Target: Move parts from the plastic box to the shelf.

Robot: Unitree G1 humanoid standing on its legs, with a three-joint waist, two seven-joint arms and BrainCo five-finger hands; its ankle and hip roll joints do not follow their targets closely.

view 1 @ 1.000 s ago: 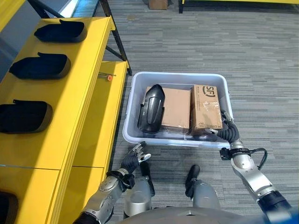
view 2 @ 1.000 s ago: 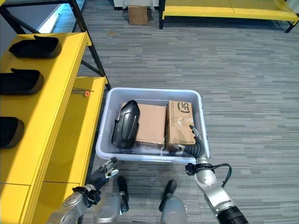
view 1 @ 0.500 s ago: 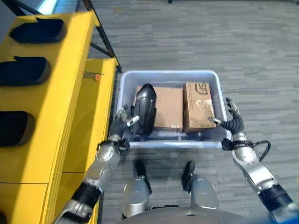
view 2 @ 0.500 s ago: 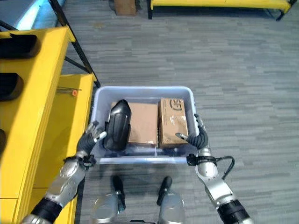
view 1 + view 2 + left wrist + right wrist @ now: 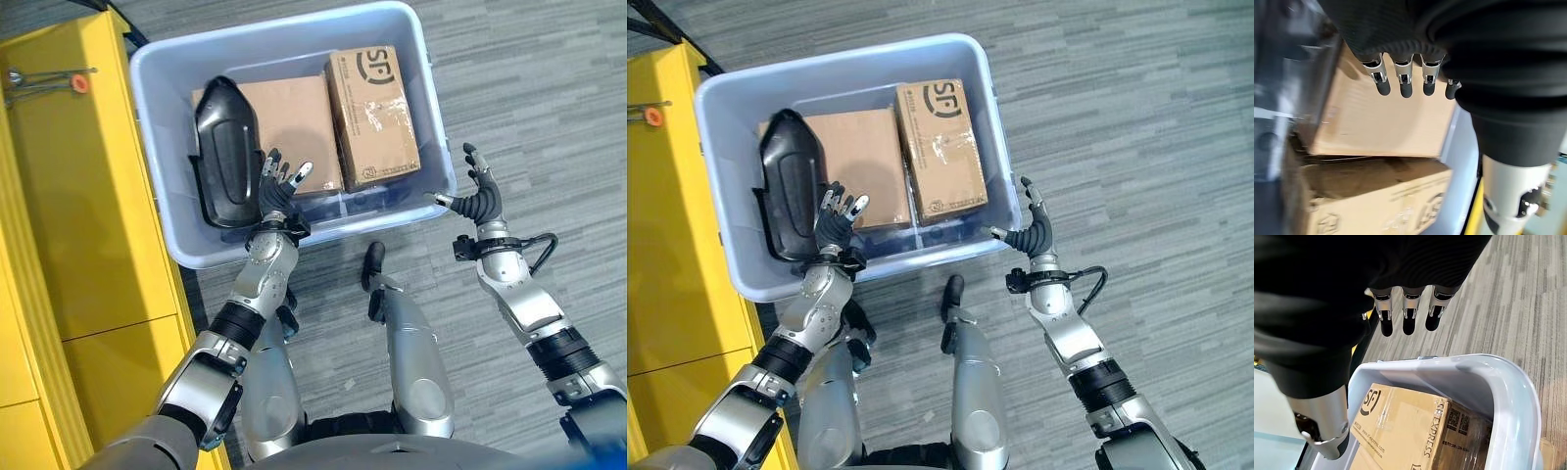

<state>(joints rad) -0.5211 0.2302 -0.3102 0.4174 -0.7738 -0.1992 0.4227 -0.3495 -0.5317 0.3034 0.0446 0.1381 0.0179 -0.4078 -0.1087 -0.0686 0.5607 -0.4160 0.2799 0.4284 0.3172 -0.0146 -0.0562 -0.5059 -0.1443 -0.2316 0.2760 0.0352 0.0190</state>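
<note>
both hands open at the box, nothing picked up

the plastic box (image 5: 157, 69) sits on the grey carpet just beside the yellow shelf (image 5: 69, 215). inside it a black moulded part (image 5: 223, 152) lies along the shelf-side wall, touching a flat cardboard box (image 5: 284, 122), with a taller cardboard box (image 5: 375, 116) on the far side. the left hand (image 5: 277, 184) hangs over the near rim by the black part, fingers spread and holding nothing. the right hand (image 5: 478, 199) is just outside the box's near right corner, fingers straight, thumb out, empty too.
</note>
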